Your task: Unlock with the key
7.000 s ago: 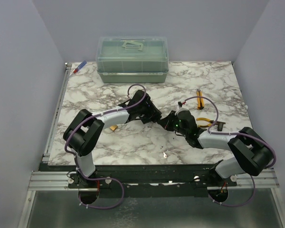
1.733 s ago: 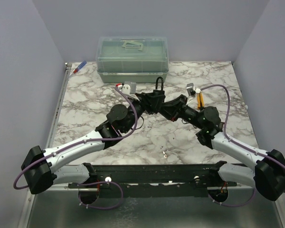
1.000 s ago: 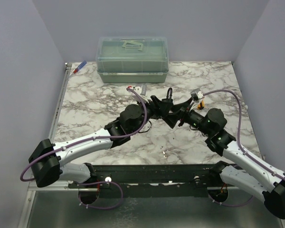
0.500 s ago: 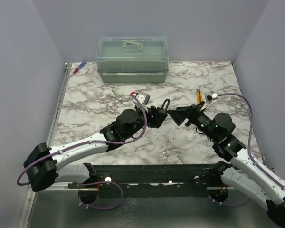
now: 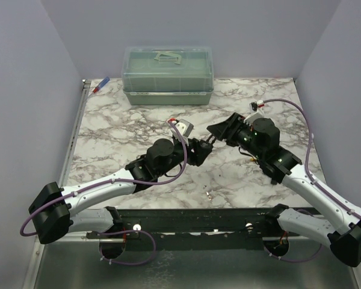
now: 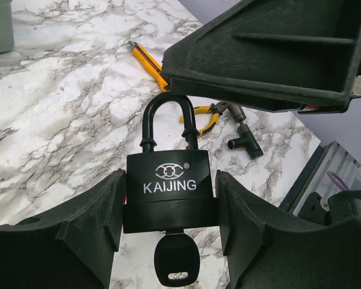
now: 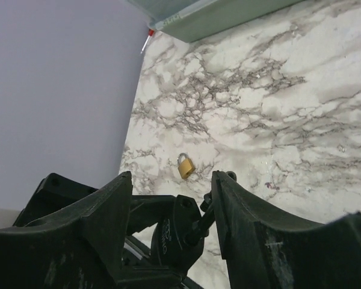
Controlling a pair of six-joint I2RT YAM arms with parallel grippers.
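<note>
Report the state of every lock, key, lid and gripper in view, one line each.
black padlock: shackle popped up, open.
key: pushed into the keyhole under the body, black head sticking out.
left gripper: fingers clamped on the black padlock's sides.
right gripper: fingers apart, holding nothing, close by the shackle.
brass padlock: shackle shut, lying on the marble table.
storage box: lid on.
</note>
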